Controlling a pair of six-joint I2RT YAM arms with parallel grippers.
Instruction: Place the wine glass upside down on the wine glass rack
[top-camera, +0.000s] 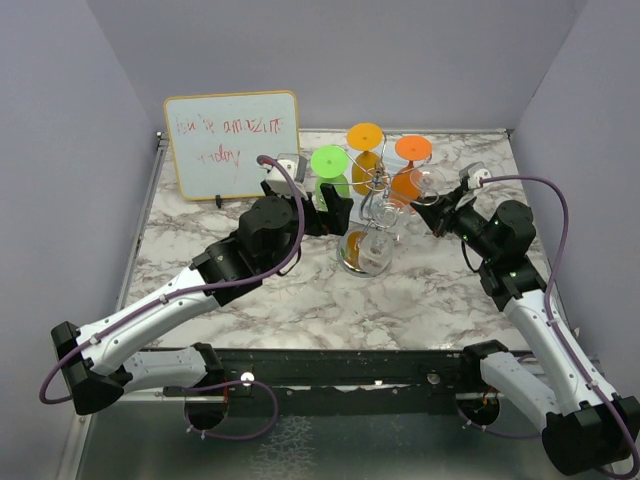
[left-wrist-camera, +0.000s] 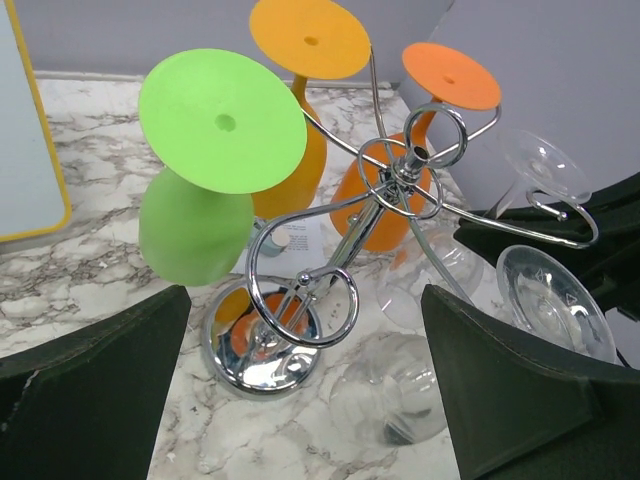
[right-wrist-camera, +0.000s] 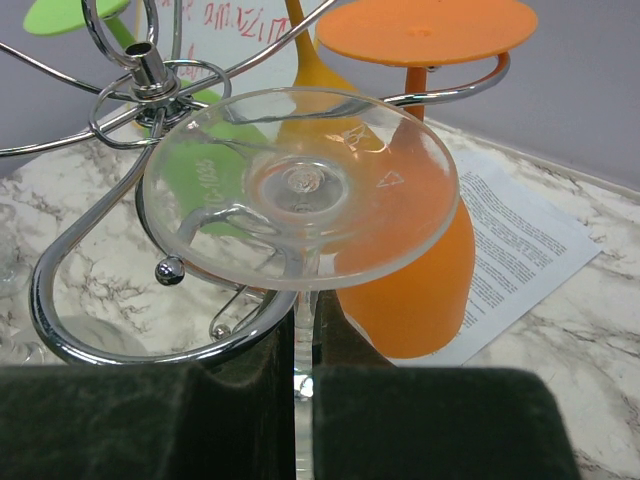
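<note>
Grey-veined marble tabletop (top-camera: 300, 300): right gripper (right-wrist-camera: 305, 385), pinching the clear inverted wine glass (right-wrist-camera: 300, 185) by its stem, should keep the foot level while seating the stem inside a curl of the chrome wire rack (right-wrist-camera: 150, 70); left gripper (top-camera: 337, 212) spread.

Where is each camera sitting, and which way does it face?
Top external: above and behind the arms, looking down on the table; left gripper and right gripper flank the rack.
Left wrist: wrist-mounted, looks down on the rack; own fingers at the bottom corners.
Right wrist: wrist-mounted, looks across the clear glass at the rack; own fingers below, on its stem.
Shared: all show the rack and green glass.
</note>
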